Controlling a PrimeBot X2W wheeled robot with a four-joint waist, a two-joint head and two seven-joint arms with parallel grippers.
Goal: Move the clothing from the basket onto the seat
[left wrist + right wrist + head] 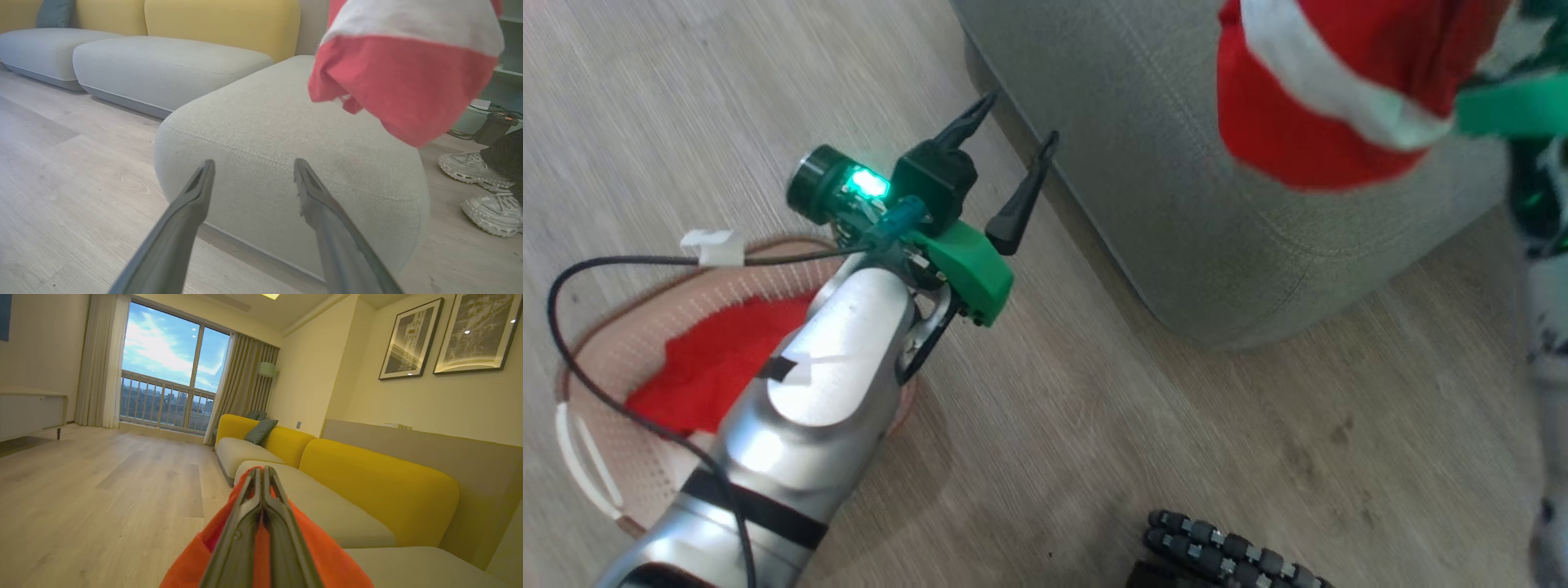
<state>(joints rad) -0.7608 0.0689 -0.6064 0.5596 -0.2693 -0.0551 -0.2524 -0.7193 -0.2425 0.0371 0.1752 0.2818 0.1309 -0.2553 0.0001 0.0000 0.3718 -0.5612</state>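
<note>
A red garment with a white band hangs in the air above the grey seat, and it looks blurred. My right gripper is shut on its red fabric. In the left wrist view the same garment dangles over the seat's right side. A second red garment lies in the cream basket on the floor, partly hidden under my left forearm. My left gripper is open and empty, with its fingers pointing at the seat's near corner.
The seat stands on a pale wood floor. Beyond it runs a sofa with grey cushions and yellow backs. A person's pale shoes stand right of the seat. A black cable loops over the basket. A dark ribbed part shows low down.
</note>
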